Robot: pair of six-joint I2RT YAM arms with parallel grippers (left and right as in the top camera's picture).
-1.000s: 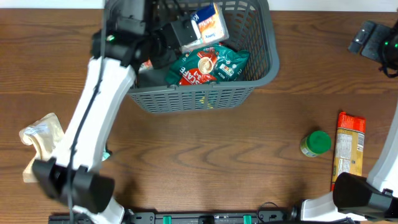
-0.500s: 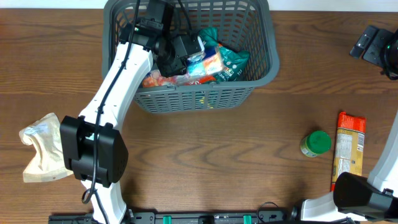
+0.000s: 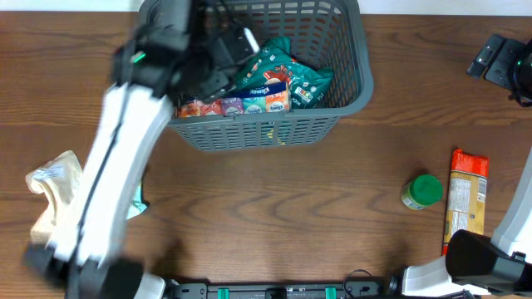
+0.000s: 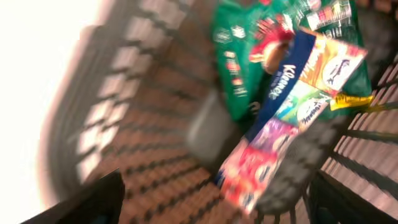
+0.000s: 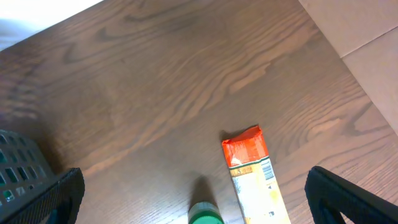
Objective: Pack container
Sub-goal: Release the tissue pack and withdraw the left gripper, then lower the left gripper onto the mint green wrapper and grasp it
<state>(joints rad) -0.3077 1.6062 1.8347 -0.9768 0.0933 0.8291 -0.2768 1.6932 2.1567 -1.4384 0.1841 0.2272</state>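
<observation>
1. Drop done: the left gripper (image 4: 216, 180), which a sec ago carried the tissue multipack (image 3: 241, 105) above the container (image 3: 274, 131), has let go. The pack now lies flat inside along the front wall, just beside the green pouches (image 3: 291, 71).
2. L jaws are spread wide w/ nothing between them. The arm is a blur in the overhead view, prob. already pulling up and out.
3. The right gripper (image 5: 194, 177) is parked far R over the table (image 3: 274, 216), jaws also spread and empty.
4. The container sits top-centre of the table, approx. where it was half a sec back.
5. Task read: one more item is packed. Still outside are a green-lidded jar (image 3: 424, 190) and a long orange packet (image 3: 466, 199) on the R, well apart from the container, and a crumpled beige bag (image 3: 56, 195) on the L. Looks roughly half done, w/ the L-side goods likely next.
6. Materials: the container is dark grey plastic w/ slotted lattice walls and a rolled rim. The multipack is glossy film, bright panels, a soft rectangular slab. The pouches are shiny and creased, the jar is small and round, and the table is dark wood grain.
</observation>
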